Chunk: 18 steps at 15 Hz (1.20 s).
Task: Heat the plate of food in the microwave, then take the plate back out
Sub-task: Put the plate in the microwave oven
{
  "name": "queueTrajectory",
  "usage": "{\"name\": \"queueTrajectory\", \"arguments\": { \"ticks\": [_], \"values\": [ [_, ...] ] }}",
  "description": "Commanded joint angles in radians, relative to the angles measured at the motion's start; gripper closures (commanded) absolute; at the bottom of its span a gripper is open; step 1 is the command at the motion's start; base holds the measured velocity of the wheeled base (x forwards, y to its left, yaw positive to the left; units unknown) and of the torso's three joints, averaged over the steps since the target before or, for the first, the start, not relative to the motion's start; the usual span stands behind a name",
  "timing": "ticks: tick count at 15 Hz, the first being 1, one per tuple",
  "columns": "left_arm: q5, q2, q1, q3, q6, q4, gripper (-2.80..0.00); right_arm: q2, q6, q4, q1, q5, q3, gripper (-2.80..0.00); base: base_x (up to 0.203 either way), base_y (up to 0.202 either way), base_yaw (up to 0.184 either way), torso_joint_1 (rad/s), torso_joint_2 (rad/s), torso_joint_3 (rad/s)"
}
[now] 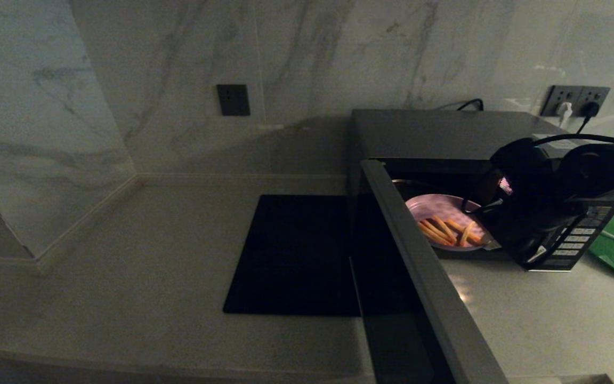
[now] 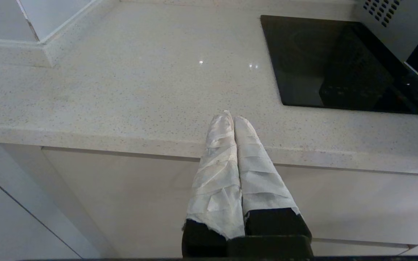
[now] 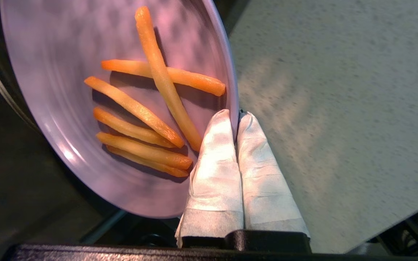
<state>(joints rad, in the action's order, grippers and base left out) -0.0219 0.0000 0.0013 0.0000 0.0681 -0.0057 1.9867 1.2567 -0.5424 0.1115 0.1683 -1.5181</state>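
While right gripper (image 3: 235,119) pinches, one plate of food (image 3: 67,65), six sticks (image 3: 158,72)

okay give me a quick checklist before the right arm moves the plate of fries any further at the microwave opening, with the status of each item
1. Right gripper jaws pinched on the rim of the plate of food: ok.
2. Microwave door swung wide open, out of the plate's way: ok.
3. Fries all lying inside the plate: ok.
4. Plate held level: cannot tell; the right wrist view shows it slanted, the head view too little.
5. Bare countertop in front of the opening for setting down: ok.
6. Left gripper parked by the counter edge, jaws shut, away from the microwave: ok.
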Motion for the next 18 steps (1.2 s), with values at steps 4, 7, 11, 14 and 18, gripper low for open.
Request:
{"name": "queueTrajectory", "arguments": {
  "ticks": [4,7,11,14,18],
  "values": [
    [0.0,0.0,0.001,0.0,0.001,0.0,0.0,0.026,0.006,-0.002,0.0,-0.004,-0.017,0.0,0.0,0.0,0.0,0.0,0.0,0.0],
    [-0.001,0.0,0.0,0.0,0.001,-0.002,0.0,0.023,0.013,-0.002,0.0,-0.008,0.01,0.0,0.0,0.0,0.0,0.0,0.0,0.0],
    [-0.001,0.0,0.002,0.0,0.001,0.0,0.0,0.034,0.016,-0.001,0.01,-0.029,0.013,0.0,0.0,0.0,0.0,0.0,0.0,0.0],
    [0.0,0.0,0.001,0.0,0.001,-0.001,0.0,0.046,0.016,0.015,0.027,-0.029,0.012,0.0,0.0,0.0,0.0,0.0,0.0,0.0],
    [0.0,0.001,0.0,0.0,0.001,-0.002,0.0,0.079,0.01,0.055,0.043,-0.029,0.007,0.0,0.0,0.0,0.0,0.0,0.0,0.0]
  ]
}}
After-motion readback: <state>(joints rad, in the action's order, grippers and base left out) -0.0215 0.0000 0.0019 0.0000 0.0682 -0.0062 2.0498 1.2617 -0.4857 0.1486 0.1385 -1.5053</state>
